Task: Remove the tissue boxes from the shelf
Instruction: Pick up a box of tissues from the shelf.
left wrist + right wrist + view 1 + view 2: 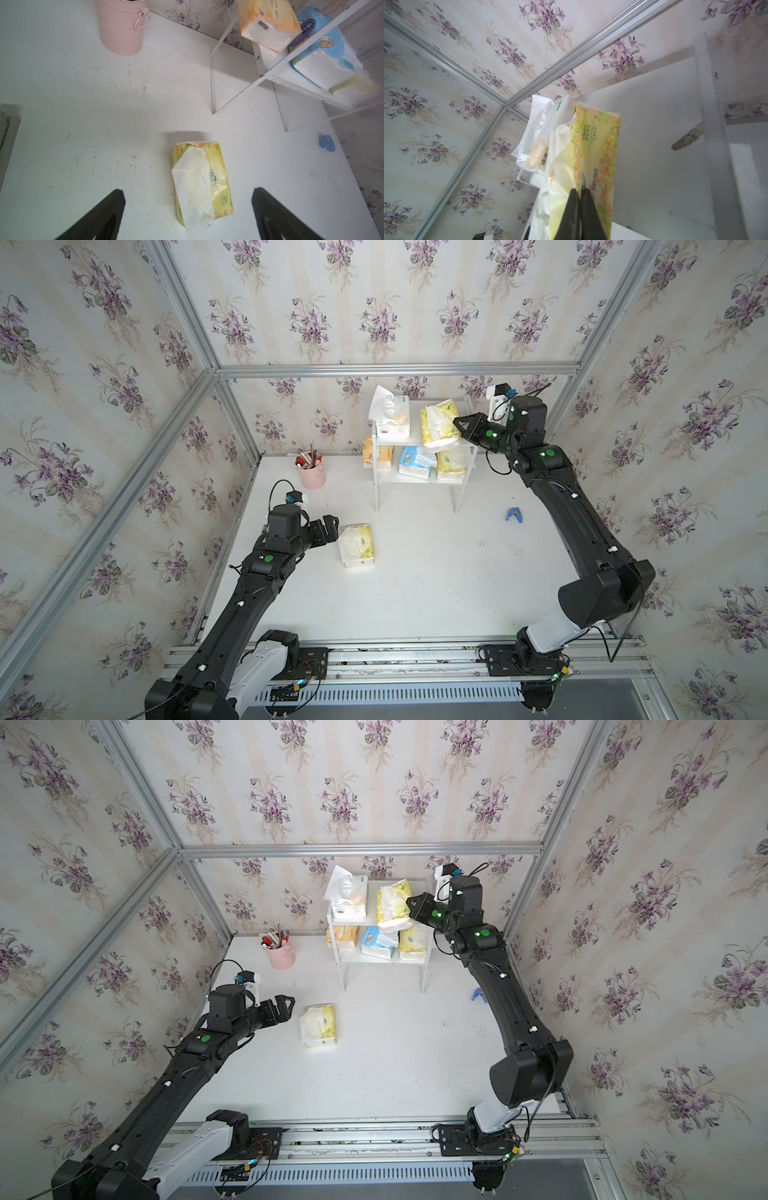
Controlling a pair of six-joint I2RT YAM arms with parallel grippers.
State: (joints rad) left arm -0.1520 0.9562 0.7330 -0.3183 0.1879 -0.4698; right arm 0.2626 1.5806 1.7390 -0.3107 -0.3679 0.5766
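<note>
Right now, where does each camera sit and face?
Top views: overhead, facing down on table, shelf, left arm, right arm.
Left wrist: on left arm, facing down past open left gripper at loose yellow pack.
Right wrist: on right arm, facing along shut right gripper pinching upper yellow pack.
Shared: loose yellow pack, left wrist and top views.

Shelf [415,480] at table's [436,580] back, pen cup [312,477] to its left.
Two upper-tier packs [438,423], three lower-tier packs [415,463], one loose tissue pack [356,545] in front.
</note>
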